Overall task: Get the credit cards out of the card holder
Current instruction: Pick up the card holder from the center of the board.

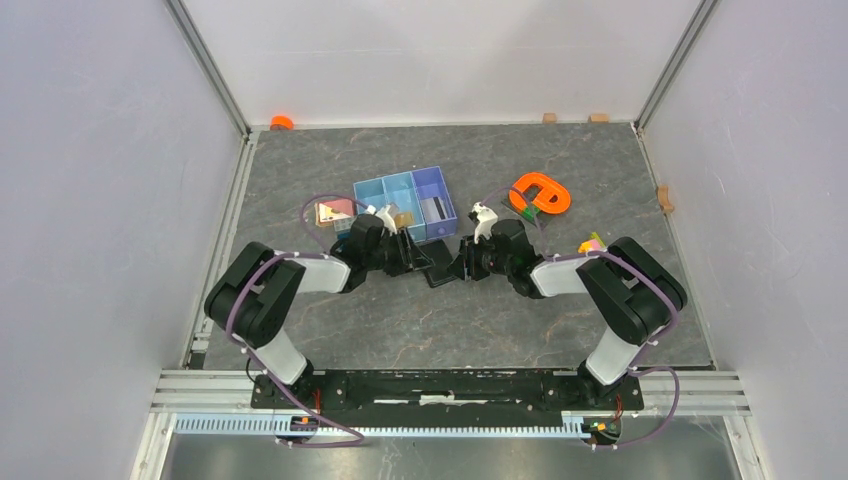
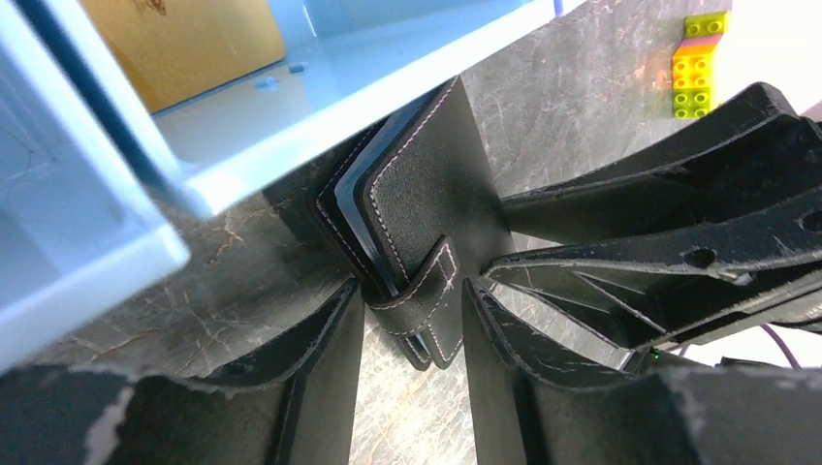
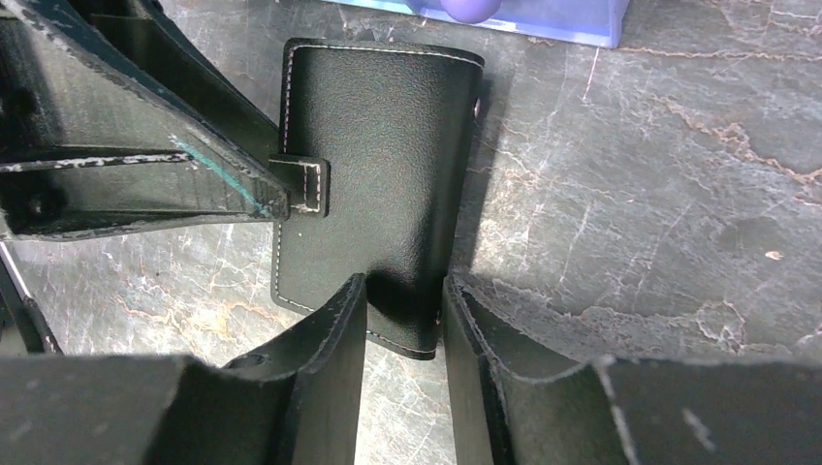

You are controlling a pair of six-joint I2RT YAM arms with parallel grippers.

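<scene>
Sitting mid-surface [image 3: 630,194], just off the near wall of the blue tray [image 2: 320,136]: card holder [image 3: 378,165], folded shut, tab wrapped over its edge. Left fingers [image 2: 320,378] straddle the tab; can't tell if they pinch it. Right fingers [image 3: 320,387] are part-open over one corner, not clamping. Credit cards are hidden inside. I reckon it's light, floppy leather with slick sleeves: pin the body, peel the tab, pull cards by an edge.

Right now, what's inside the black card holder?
The card holder is folded shut, its tab across the edge. The left wrist view shows only a blue strip between the dark covers; any cards inside are hidden.
</scene>
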